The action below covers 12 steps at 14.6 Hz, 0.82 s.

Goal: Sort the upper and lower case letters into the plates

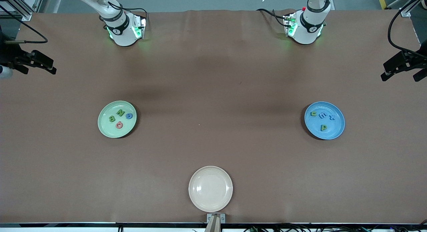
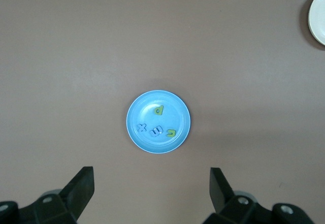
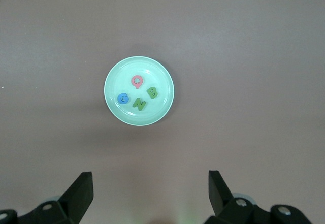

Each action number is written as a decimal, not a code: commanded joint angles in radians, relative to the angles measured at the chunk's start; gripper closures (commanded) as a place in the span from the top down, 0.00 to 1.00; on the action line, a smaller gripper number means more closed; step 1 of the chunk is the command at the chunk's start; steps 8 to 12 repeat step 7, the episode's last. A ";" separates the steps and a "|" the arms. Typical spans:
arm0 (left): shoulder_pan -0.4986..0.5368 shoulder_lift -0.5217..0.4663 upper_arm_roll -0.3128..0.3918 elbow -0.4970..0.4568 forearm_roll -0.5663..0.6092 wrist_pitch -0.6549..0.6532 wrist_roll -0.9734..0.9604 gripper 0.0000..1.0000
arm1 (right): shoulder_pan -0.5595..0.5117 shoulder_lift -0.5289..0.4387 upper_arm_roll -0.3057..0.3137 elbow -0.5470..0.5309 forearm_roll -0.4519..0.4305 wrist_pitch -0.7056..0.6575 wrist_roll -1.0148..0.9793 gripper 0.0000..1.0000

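Note:
The pale green plate [image 1: 107, 130] lies toward the right arm's end and holds a green B [image 1: 112, 118], a green N [image 1: 120, 113], a blue letter [image 1: 129, 116] and a red Q [image 1: 119, 125]. The bright blue plate [image 1: 334, 132] lies toward the left arm's end and holds a green u [image 1: 314, 113], a blue m [image 1: 322, 115], a blue x [image 1: 332, 117] and a green p [image 1: 323, 127]. My left gripper [image 2: 151, 188] is open and empty, high above the blue plate [image 2: 144, 109]. My right gripper [image 3: 151, 188] is open and empty, high above the green plate [image 3: 119, 79].
A cream-beige plate [image 1: 210, 188] with nothing in it lies near the table's front edge, midway between the arms; its edge shows in the left wrist view [image 2: 319, 16]. My black grippers are held above both ends of the brown table.

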 commanded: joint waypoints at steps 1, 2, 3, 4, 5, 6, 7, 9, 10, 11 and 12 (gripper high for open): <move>-0.001 0.000 0.000 0.015 -0.013 -0.020 -0.001 1.00 | -0.003 -0.031 0.006 -0.035 -0.013 0.018 0.008 1.00; -0.001 0.000 0.000 0.015 -0.012 -0.020 -0.001 1.00 | -0.003 -0.032 0.006 -0.035 -0.013 0.018 0.009 1.00; -0.001 0.000 0.000 0.015 -0.012 -0.020 -0.001 1.00 | -0.003 -0.032 0.006 -0.035 -0.013 0.019 0.008 1.00; -0.001 -0.002 0.000 0.015 -0.012 -0.020 -0.002 1.00 | -0.003 -0.031 0.006 -0.035 -0.013 0.021 0.009 1.00; -0.001 0.000 0.000 0.015 -0.012 -0.020 -0.002 1.00 | -0.003 -0.031 0.006 -0.034 -0.013 0.021 0.009 1.00; -0.001 0.000 0.000 0.015 -0.013 -0.020 -0.002 1.00 | -0.003 -0.029 0.006 -0.034 -0.013 0.022 0.009 1.00; -0.001 -0.002 0.000 0.015 -0.013 -0.020 -0.002 1.00 | -0.003 -0.029 0.006 -0.035 -0.012 0.028 0.009 1.00; -0.001 -0.002 0.000 0.015 -0.013 -0.020 -0.002 1.00 | -0.003 -0.029 0.006 -0.035 -0.012 0.028 0.009 1.00; -0.001 -0.002 0.000 0.015 -0.013 -0.020 -0.002 1.00 | -0.003 -0.029 0.006 -0.035 -0.012 0.028 0.009 1.00; -0.001 -0.002 0.000 0.015 -0.013 -0.020 -0.002 1.00 | -0.003 -0.029 0.006 -0.035 -0.012 0.028 0.009 1.00; -0.001 -0.002 0.000 0.015 -0.013 -0.020 -0.002 1.00 | -0.003 -0.029 0.006 -0.035 -0.012 0.028 0.009 1.00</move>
